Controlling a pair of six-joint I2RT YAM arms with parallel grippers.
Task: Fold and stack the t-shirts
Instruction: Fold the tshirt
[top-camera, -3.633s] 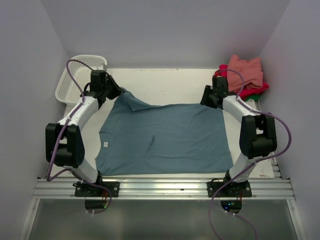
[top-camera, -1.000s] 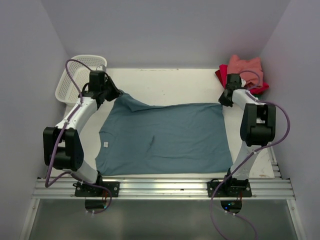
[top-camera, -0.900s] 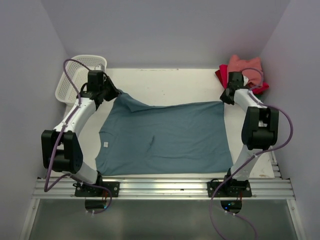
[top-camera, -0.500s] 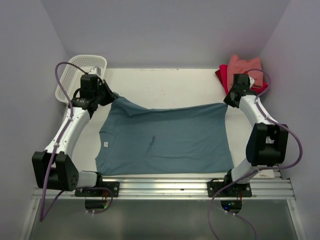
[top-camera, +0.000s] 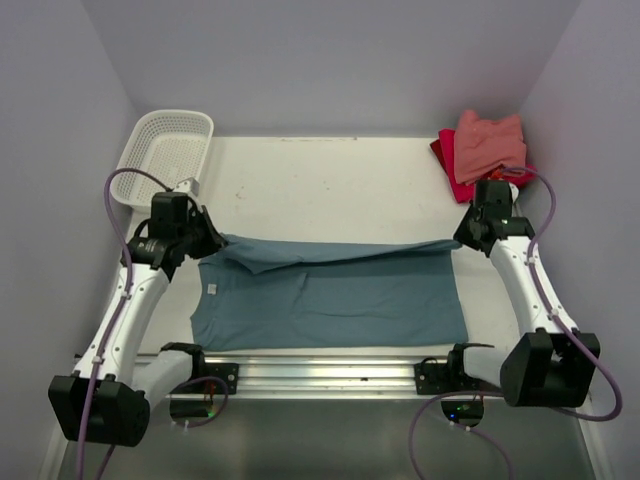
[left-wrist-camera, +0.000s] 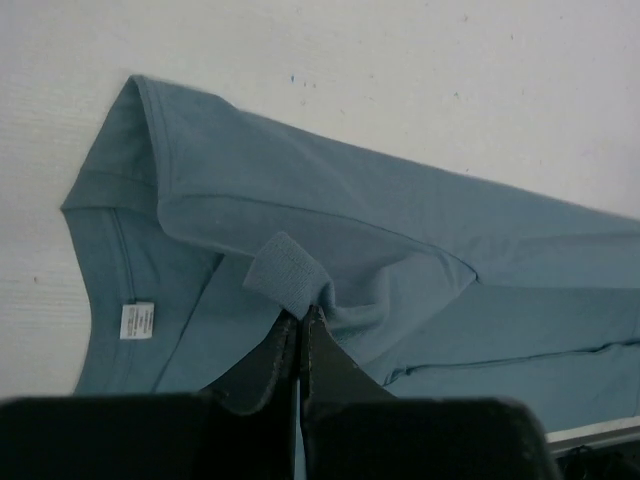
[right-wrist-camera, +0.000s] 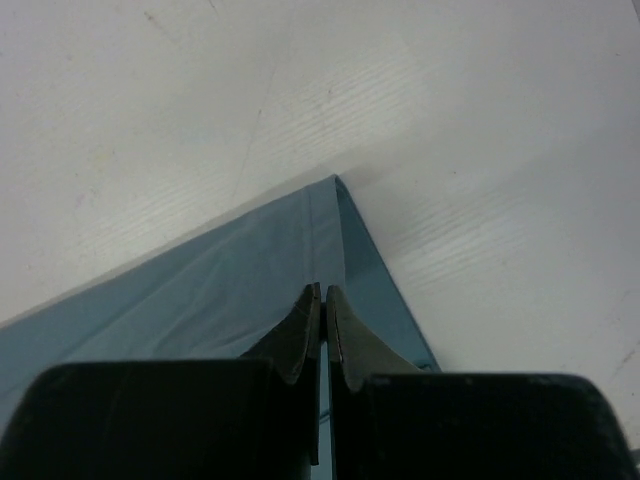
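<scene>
The teal shirt (top-camera: 330, 295) lies across the near half of the table (top-camera: 330, 180), with its length running left to right. Its far part is folded over toward the near edge and forms a raised band that runs between the two arms. The collar end is on the left, and a white label (left-wrist-camera: 137, 320) shows inside the neckline. The left gripper (left-wrist-camera: 299, 322) has its jaws pressed together on a pinched fold of teal cloth at the left end of the band, with no gap between the fingers. The right gripper (right-wrist-camera: 322, 295) is likewise closed, with its fingertips meeting on the hem at the shirt's far right corner, where the cloth rises to a point above the table. Both grippers hold cloth only. At the far right corner of the table, well apart from the teal shirt, a salmon shirt (top-camera: 490, 145) rests folded on top of a red shirt (top-camera: 455, 172). A white mesh basket (top-camera: 165, 150) stands at the far left corner.
</scene>
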